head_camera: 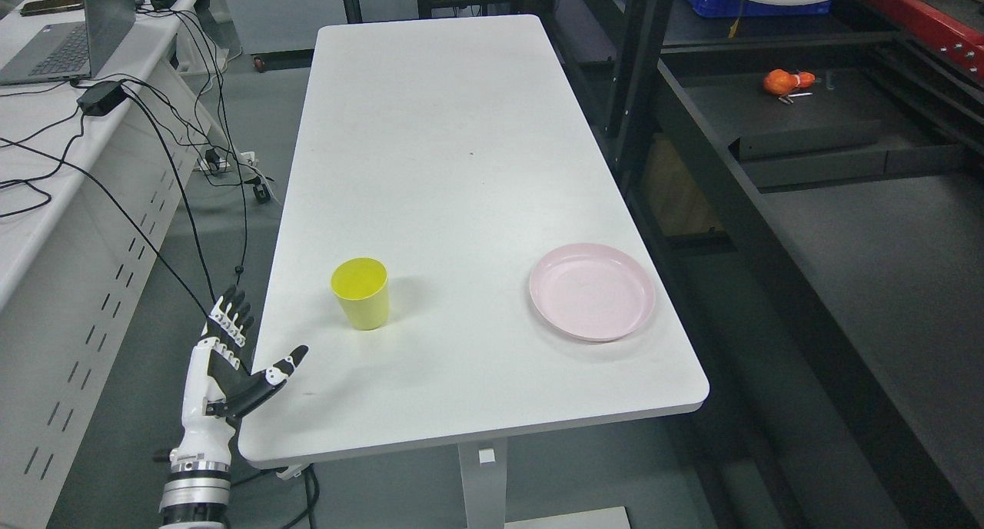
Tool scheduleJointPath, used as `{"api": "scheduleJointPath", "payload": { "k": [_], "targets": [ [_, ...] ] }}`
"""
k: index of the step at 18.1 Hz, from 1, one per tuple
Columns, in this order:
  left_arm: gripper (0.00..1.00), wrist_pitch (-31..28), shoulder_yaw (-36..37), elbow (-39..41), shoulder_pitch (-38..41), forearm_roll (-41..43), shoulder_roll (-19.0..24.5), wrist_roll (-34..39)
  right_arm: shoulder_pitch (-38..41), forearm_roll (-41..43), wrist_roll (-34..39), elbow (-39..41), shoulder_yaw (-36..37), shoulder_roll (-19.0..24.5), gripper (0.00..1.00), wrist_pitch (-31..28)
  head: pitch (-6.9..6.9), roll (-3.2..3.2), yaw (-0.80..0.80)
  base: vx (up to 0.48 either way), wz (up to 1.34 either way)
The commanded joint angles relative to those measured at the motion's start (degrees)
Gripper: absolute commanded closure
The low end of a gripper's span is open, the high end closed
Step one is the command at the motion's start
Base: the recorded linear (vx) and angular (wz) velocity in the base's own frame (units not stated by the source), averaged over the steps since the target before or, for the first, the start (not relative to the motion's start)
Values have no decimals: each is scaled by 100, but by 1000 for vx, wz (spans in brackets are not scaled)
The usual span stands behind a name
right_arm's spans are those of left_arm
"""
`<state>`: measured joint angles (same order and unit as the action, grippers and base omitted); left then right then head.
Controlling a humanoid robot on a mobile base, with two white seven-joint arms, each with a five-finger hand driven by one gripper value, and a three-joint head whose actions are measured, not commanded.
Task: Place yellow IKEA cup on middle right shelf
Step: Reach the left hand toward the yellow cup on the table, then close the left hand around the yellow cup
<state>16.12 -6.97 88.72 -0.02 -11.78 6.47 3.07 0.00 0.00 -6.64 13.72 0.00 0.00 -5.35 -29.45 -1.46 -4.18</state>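
Note:
A yellow cup (360, 292) stands upright on the white table (461, 168), near its front left. My left hand (240, 352) is raised at the table's front left edge, fingers spread and empty, the thumb reaching over the tabletop. It is left of and nearer than the cup, not touching it. The dark shelf unit (846, 229) stands to the right of the table. My right hand is not in view.
A pink plate (592, 291) lies on the table's front right. An orange object (782, 81) lies on a far shelf. A blue bin (749, 4) sits at the top right. A side desk (46, 206) with a laptop (69, 37) and cables stands at left.

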Motion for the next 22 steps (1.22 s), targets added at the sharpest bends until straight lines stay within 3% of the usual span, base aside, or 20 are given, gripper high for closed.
{"api": "scheduleJointPath", "payload": {
  "k": [1,9,14,17,22],
  "targets": [
    [1,-4,47,14,99,0,-76,1,79,141,-4,-1,-97,-100,1,-1,0,0,0,0,0],
    [1,-4,257,-723,-524,-9,-23,-8,79,141,-4,-1,-97,-100,1,-1,0,0,0,10,6],
    [1,-4,301,-1848,-1280,-35,-49,-25,79,141,-4,-1,-97,-100,1,-1,0,0,0,34,30],
    [1,-4,617,-1938,-1378,-44,-172,-402,79,141,-4,-1,-97,-100,1,-1,0,0,0,23,1],
    [1,-13,1066,-1999,-1658,-140,-374,-403,79,141,-4,-1,-97,-100,1,-1,0,0,0,8,0]
  ]
}}
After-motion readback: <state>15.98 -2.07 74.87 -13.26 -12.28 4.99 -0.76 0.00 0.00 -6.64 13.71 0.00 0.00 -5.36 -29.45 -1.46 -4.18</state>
